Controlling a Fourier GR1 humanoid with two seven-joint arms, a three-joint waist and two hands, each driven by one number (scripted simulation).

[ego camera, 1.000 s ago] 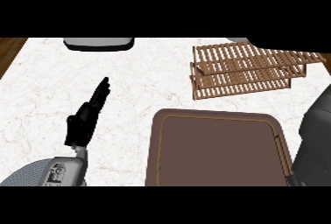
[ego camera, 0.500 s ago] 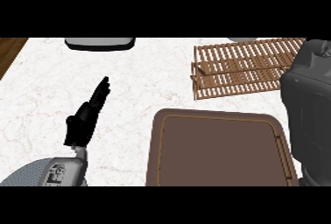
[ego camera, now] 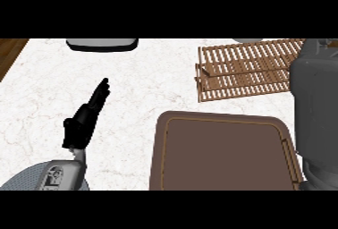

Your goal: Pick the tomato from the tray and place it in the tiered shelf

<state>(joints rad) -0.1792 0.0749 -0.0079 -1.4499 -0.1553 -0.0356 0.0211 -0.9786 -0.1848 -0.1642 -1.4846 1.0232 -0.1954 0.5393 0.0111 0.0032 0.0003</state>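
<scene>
Right forearm moved over shelf – hand unseen; left hand flat-fingered, holding nothing; tray bare.

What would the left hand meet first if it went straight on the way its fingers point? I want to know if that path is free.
The left hand points up and slightly right across bare counter. Continued, that line probably reaches the grey object at the counter's far edge first, though height is unclear.

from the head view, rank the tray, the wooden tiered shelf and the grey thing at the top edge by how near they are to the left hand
From the left hand:
1. Tray, just to its right, lower in view.
2. Grey thing, straight ahead at the counter's far edge.
3. Tiered shelf, far right, upper in view.
</scene>
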